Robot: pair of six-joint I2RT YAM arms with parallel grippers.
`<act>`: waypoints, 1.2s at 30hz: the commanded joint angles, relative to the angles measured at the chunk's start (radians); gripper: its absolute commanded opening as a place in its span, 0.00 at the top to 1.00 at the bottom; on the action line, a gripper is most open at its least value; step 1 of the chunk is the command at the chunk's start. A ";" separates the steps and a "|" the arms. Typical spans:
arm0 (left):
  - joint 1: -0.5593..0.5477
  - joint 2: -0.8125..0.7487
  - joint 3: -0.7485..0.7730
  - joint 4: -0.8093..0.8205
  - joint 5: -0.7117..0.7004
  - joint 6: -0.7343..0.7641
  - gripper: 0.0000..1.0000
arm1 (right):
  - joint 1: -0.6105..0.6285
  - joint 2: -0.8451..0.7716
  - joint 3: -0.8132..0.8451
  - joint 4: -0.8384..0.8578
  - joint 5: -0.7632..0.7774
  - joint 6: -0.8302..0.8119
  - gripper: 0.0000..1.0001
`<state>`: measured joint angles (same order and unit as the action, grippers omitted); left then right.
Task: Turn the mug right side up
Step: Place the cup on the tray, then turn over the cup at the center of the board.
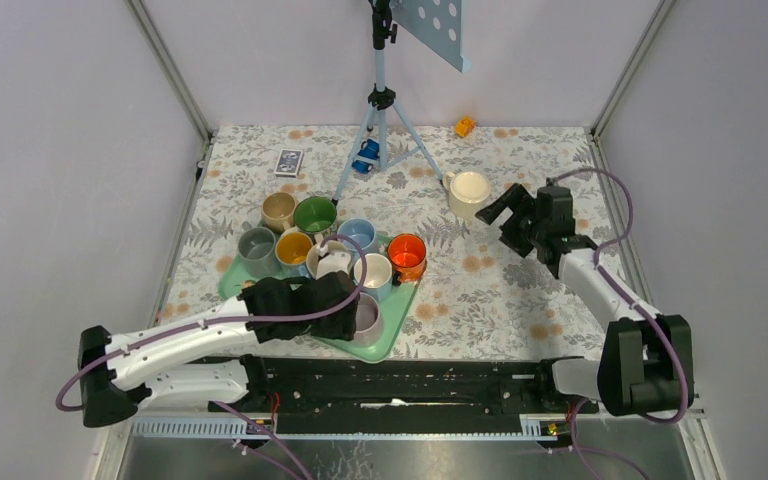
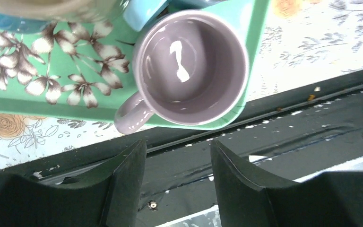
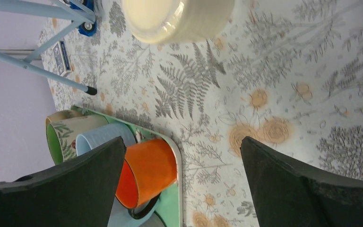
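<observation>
- cream mug [image 1: 468, 192] stands alone on tabletop [image 1: 520, 290], well apart from the green tray [image 2: 38, 105], handle twd the tripod [image 1: 381, 98]; top shows a flat disc w/ a raised ring and no hollow, so prob. base-up; this is the one to flip
- right fingers [image 3: 75, 189] spread wide, nothing betw. them; near the mug on its right side, not touching; in wrist view the mug sits at the top edge, ahead of the gap
- left fingers [image 2: 118, 189] parted, empty; hover at the tray's near corner by an upright lilac mug [image 2: 191, 68]; no part in the job, as far as I can judge
- step in hand: approach / pre-grasp w/ right arm; nothing gripped yet
- next move calls for: line the gap up w/ the mug wall; advance so one finger goes each side; close firmly; then lift clear, roll wrist half a turn, set down on base
- risk: glazed wall looks slick, may slip in the roll; keep clear of the tripod
</observation>
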<state>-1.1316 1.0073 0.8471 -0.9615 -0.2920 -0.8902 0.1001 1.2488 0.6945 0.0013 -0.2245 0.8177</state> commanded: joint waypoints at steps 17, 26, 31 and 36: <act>0.247 0.026 0.227 0.207 0.139 0.284 0.03 | 0.031 0.642 0.927 -0.327 0.162 -0.574 0.00; 0.303 0.031 0.224 0.278 0.202 0.278 0.01 | 0.066 0.896 1.220 -0.404 0.036 -0.657 0.00; 0.308 0.033 0.217 0.292 0.220 0.268 0.01 | 0.111 0.980 1.296 -0.404 -0.005 -0.684 0.00; 0.313 0.029 0.213 0.291 0.219 0.266 0.01 | 0.144 1.022 1.327 -0.428 -0.001 -0.718 0.00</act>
<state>-0.8284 1.0435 1.0328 -0.7216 -0.0849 -0.6277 0.2123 2.2616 1.9648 -0.4030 -0.1982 0.1505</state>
